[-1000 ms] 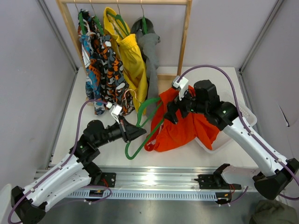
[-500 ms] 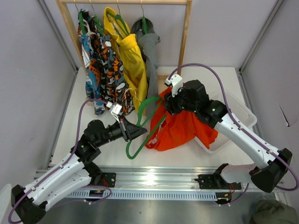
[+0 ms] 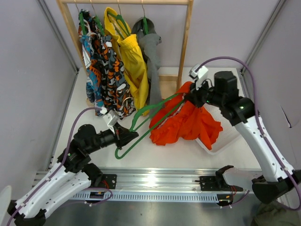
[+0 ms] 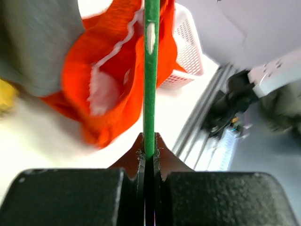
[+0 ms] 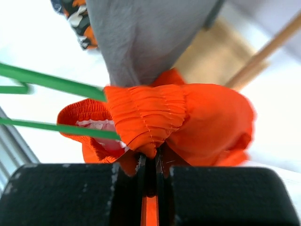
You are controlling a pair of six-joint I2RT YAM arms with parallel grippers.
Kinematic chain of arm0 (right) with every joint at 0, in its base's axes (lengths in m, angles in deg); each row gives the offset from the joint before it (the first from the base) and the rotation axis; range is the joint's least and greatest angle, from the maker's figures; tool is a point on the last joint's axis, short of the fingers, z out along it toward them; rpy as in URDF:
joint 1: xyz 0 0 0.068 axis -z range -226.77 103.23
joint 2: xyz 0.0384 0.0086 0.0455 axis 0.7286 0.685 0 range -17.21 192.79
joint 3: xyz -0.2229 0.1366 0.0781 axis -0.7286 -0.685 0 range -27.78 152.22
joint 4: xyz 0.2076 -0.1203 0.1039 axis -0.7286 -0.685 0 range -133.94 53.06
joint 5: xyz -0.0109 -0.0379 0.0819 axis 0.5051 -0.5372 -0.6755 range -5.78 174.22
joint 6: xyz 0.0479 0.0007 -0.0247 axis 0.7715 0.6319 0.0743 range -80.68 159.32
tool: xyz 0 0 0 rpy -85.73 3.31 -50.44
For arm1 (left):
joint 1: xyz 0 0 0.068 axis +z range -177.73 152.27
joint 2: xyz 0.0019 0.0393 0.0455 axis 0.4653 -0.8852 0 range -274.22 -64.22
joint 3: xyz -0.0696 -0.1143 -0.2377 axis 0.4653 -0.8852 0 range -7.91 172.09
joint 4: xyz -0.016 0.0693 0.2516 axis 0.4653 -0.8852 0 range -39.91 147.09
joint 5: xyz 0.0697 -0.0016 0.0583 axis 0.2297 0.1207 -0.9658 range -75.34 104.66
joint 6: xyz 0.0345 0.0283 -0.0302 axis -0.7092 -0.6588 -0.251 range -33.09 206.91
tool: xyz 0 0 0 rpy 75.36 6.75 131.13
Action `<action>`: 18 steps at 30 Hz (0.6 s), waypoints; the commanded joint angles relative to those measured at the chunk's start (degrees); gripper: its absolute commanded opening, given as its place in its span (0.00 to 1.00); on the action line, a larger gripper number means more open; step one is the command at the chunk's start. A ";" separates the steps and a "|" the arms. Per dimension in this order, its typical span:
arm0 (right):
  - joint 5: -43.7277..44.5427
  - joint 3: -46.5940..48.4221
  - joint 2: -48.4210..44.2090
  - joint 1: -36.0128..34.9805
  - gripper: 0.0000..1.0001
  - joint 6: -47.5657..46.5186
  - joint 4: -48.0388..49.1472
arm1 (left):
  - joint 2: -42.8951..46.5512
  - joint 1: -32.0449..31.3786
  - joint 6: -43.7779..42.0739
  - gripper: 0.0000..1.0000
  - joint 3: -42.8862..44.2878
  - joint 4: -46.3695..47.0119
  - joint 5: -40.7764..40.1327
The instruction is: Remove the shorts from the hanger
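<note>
Hanging bunched against the white mesh basket (image 3: pixel 218 145), the bright orange-red plain fabric shorts (image 3: pixel 188 125) have been dragged rightward, so removal is judged close. The thin dark green triangular hanger (image 3: pixel 151 120) is still threaded through the waistband, which is clamped by the right gripper (image 5: pixel 149 160). The hanger is pinched by the left gripper (image 4: pixel 149 153).

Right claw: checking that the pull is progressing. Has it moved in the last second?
Yes. The right claw, shut on the shorts, shifted right and back, closer to the rack's post.
</note>
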 commanded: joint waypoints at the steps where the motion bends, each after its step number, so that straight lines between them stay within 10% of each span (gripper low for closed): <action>1: -3.95 5.86 -3.91 3.85 0.00 -5.25 -3.61 | 3.83 -0.20 -17.57 0.00 7.51 -9.77 0.69; 11: -16.58 7.45 -5.41 16.34 0.00 -7.96 -7.04 | 11.65 -0.20 -29.12 0.00 17.63 -26.06 0.71; 18: -32.34 2.09 -5.41 6.70 0.00 -22.90 -15.83 | 16.05 -0.20 -24.82 0.00 17.29 -22.74 -7.64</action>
